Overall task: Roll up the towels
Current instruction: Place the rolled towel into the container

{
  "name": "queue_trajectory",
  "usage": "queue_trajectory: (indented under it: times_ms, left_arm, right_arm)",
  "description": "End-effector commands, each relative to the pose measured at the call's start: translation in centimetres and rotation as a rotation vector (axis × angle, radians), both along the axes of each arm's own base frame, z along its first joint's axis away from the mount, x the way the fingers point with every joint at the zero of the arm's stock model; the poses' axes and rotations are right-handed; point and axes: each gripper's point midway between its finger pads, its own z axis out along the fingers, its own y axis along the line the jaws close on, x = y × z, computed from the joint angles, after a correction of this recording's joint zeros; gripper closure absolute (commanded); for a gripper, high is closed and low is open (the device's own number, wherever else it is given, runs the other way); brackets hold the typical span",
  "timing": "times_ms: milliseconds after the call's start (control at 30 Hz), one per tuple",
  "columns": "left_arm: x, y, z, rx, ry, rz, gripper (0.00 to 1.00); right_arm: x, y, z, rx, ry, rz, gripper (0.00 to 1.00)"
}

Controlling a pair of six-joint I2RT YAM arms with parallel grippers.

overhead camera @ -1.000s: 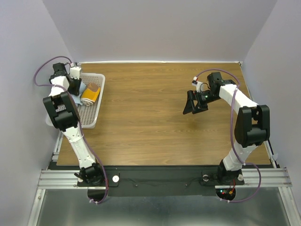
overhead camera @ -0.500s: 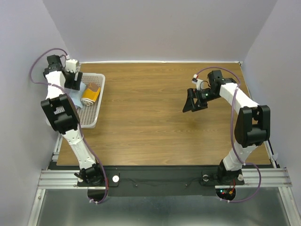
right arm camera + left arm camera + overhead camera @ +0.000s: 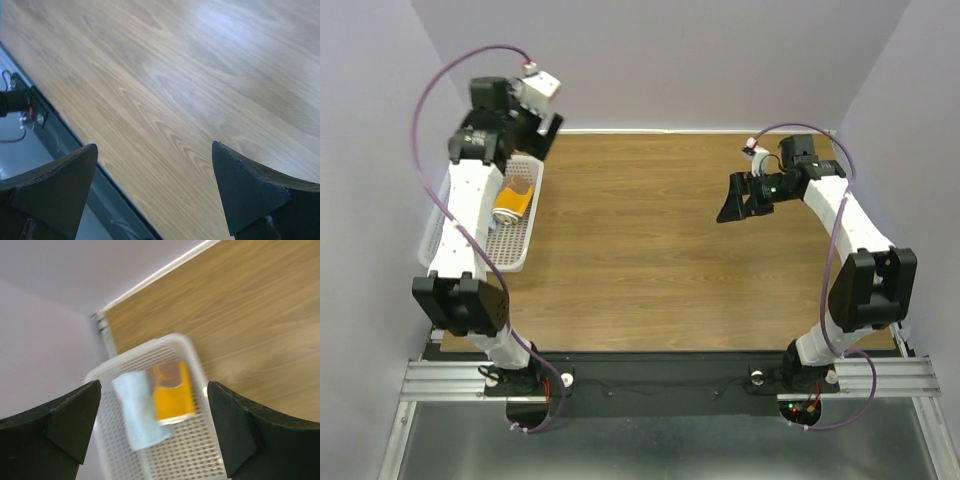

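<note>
My right gripper point(image 3: 153, 146) hangs wide and empty over the wooden table point(image 3: 200, 75). My left gripper point(image 3: 154, 385), jaws equally wide and holding nothing, hovers high above the white basket point(image 3: 150, 347) at the far left, where the light blue towel point(image 3: 137, 410) and mustard-yellow towel point(image 3: 173, 399) lie rolled, side by side.

basket point(image 3: 518, 248): white, perforated | place: wooden table point(image 3: 650, 260), far-left corner
</note>
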Motion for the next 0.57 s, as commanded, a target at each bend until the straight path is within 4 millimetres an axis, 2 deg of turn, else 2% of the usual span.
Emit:
queue_trajectory:
  times_ms: [0, 33, 67, 133, 167, 200, 233, 267, 300, 400, 533]
  left_arm:
    - [-2.7, -8.2, -1.9, -0.076, 0.02, -0.141, 0.01]
    - [-3.3, -9.6, -2.8, -0.086, 0.036, -0.168, 0.01]
    - [-5.0, -12.4, -4.9, -0.096, 0.077, -0.221, 0.01]
    - [-6.4, -14.5, -7.0, -0.103, 0.1, -0.264, 0.01]
    - [-7.3, -15.2, -8.9, -0.104, 0.113, -0.28, 0.01]
    - [-7.9, -16.9, -9.5, -0.107, 0.108, -0.312, 0.01]
    - [-8.4, -17.4, -10.3, -0.11, 0.118, -0.32, 0.01]
    - [-9.2, -17.4, -12.1, -0.107, 0.15, -0.318, 0.01]
    - [-9.6, -17.8, -12.6, -0.113, 0.159, -0.33, 0.01]
    - [-10.8, -18.5, -14.6, -0.106, 0.203, -0.346, 0.01]
    - [-11.2, -18.7, -15.0, -0.104, 0.197, -0.368, 0.01]
  right_arm:
    - [0.4, -2.5, 1.9, -0.067, -0.122, -0.086, 0.0]
    - [0.3, -2.8, 1.7, -0.082, -0.126, -0.094, 0.0]
    - [-0.5, -3.2, 0.6, -0.098, -0.106, -0.097, 0.0]
    - [-1.3, -3.7, 0.3, -0.123, -0.13, -0.108, 0.0]
    - [-2.1, -3.7, -0.7, -0.13, -0.11, -0.109, 0.0]
    - [-2.3, -3.9, -0.7, -0.132, -0.129, -0.117, 0.0]
    - [-2.6, -3.9, -1.0, -0.136, -0.131, -0.118, 0.0]
    - [-2.9, -4.1, -1.4, -0.142, -0.125, -0.122, 0.0]
    - [-3.5, -4.3, -2.3, -0.154, -0.108, -0.124, 0.0]
    - [-4.4, -4.5, -2.4, -0.161, -0.127, -0.124, 0.0]
    - [-5.0, -4.5, -2.7, -0.164, -0.135, -0.127, 0.0]
